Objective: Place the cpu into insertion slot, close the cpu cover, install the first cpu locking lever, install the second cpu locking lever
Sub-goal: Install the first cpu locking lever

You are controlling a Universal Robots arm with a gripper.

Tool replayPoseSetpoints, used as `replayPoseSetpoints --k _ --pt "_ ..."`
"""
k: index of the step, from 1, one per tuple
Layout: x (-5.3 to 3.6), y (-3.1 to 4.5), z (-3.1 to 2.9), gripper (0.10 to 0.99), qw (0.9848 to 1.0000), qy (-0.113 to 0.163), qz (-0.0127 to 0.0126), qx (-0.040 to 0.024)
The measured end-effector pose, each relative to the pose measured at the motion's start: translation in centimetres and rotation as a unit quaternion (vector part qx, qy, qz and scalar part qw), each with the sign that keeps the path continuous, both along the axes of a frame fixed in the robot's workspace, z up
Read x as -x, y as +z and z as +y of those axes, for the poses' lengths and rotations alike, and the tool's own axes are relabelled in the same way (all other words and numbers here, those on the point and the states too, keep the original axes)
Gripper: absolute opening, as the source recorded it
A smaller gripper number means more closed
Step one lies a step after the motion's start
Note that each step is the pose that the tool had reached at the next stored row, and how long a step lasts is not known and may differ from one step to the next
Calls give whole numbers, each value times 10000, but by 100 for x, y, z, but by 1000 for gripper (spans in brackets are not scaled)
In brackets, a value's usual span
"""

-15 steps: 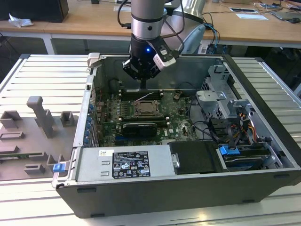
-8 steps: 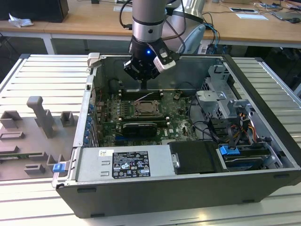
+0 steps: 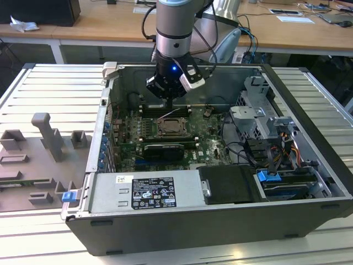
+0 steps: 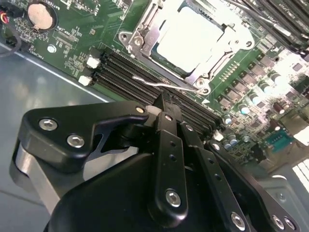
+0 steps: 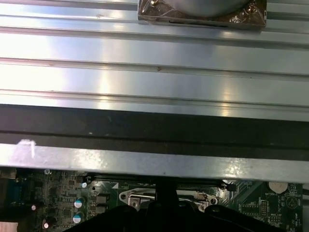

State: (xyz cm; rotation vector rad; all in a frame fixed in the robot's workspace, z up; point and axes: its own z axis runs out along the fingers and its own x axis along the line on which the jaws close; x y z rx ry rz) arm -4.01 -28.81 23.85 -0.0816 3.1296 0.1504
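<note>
Exterior view: open case (image 3: 220, 218) lying on a slatted table (image 3: 49, 88), motherboard (image 3: 165, 138) exposed inside. Arm (image 3: 174, 27) reaching down from top centre, gripper (image 3: 168, 102) hanging just above the board's far edge, behind the socket (image 3: 172, 127). Socket at frame centre, dark, with a square chip inside; details too small to tell. Grey fixture block (image 3: 47, 138) at the exterior view's left, drive cage (image 3: 265, 118) and cables at the exterior view's right.

Second wrist view: gripper (image 4: 166, 104) in black, filling the lower half, fingers (image 4: 166, 140) pressed together with no gap, nothing seen between them. Tip right at a thin wire lever (image 4: 166, 86) running along the socket's near edge; touching or just above, cannot tell. Cpu (image 4: 190, 41) seated in the socket at upper centre, top glaring pale. Cover (image 4: 145, 36) lying flat around it, framing the chip. Dark memory slots (image 4: 130, 72) between socket and gripper. Coin cell (image 4: 41, 17) at upper left.

First wrist view: slatted metal table top across the upper half, the case's dark side and metal rim below it. Strip of green board along the bottom edge, silvery cover (image 5: 145, 197) edge at lower centre, dark gripper (image 5: 166, 193) tip over it.
</note>
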Motion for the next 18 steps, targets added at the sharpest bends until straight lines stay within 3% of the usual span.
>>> replayPoseSetpoints --k 11,18 --pt "-110 -101 6 106 10000 0 -1 -20" --pt "-120 -141 6 106 10000 0 -1 -20"
